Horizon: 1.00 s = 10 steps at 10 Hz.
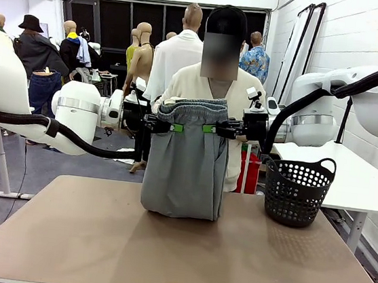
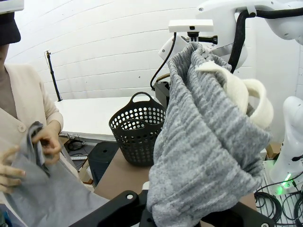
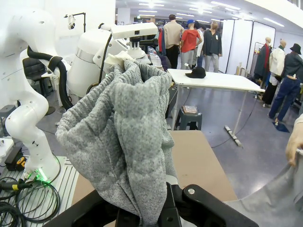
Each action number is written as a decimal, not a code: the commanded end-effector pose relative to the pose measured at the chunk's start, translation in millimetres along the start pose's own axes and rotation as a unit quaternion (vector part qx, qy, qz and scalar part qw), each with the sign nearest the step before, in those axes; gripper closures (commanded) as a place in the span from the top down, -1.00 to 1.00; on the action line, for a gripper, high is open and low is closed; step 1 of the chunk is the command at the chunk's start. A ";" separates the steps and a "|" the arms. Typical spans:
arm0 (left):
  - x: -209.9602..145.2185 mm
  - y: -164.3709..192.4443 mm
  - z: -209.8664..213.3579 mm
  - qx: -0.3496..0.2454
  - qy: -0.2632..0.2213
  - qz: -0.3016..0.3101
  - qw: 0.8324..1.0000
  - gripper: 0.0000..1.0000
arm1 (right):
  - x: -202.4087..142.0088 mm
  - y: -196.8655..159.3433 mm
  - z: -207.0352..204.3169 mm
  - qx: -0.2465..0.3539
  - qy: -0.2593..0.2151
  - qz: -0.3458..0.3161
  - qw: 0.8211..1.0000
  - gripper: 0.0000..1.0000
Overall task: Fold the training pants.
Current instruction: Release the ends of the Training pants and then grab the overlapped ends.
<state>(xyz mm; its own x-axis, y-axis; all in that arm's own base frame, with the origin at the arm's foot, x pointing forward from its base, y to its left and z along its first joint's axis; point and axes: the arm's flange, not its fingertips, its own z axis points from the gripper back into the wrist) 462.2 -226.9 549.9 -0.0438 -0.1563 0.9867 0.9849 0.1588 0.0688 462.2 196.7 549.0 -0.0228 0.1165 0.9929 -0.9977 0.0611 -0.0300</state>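
The left gripper [image 1: 171, 126] and the right gripper [image 1: 213, 128] face each other at the same height above the table [image 1: 163, 248], close together. Each is pinched tight on the gathered waistband of the training pants [image 1: 186, 165]. The waistband bunches up between and above the two sets of green pads.

From both grippers the grey cloth hangs straight down as one broad panel. Its lower end touches the tabletop directly beneath them.

In the left wrist view, the cloth heaps over that gripper's own fingers, with the pale inner face of the waistband turned outward at the top. In the right wrist view, a thick wad of grey jersey rises from between the clamped fingers.

Just beyond the grippers stands a person [image 1: 181, 86] in a cream cardigan. The person's hands [image 2: 46, 142] grip grey cloth off to the side of the left gripper's fingers. It looks like part of the same pants, though the wrist views do not show which part.

A black perforated basket [image 1: 297, 190] sits on the table, below the right gripper and out to its far side.
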 end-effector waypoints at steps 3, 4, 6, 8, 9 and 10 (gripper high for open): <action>-0.2 -4.5 0.1 0.008 -0.010 -0.008 1.000 -1.00 | 1.3 2.4 0.0 0.004 -0.004 0.003 1.000 -1.00; -0.2 -4.5 0.1 0.008 -0.010 -0.008 1.000 -1.00 | 1.3 2.4 0.0 0.004 -0.004 0.003 1.000 -1.00; -0.2 -4.5 0.1 0.008 -0.010 -0.008 1.000 -1.00 | 1.3 2.4 0.0 0.004 -0.004 0.003 1.000 -1.00; -0.2 -4.5 0.1 0.008 -0.010 -0.008 1.000 -1.00 | 1.3 2.4 0.0 0.004 -0.004 0.003 1.000 -1.00; -0.2 -4.5 0.1 0.008 -0.010 -0.008 1.000 -1.00 | 1.3 2.4 0.0 0.004 -0.004 0.003 1.000 -1.00; -0.2 -4.5 0.1 0.008 -0.010 -0.008 1.000 -1.00 | 1.3 2.4 0.0 0.004 -0.004 0.003 1.000 -1.00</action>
<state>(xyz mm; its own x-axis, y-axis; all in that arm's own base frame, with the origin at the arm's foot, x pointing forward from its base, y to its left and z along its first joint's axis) 462.2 -226.9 549.9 -0.0438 -0.1563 0.9867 0.9849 0.1588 0.0689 462.2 196.7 549.0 -0.0228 0.1165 0.9929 -0.9977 0.0611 -0.0300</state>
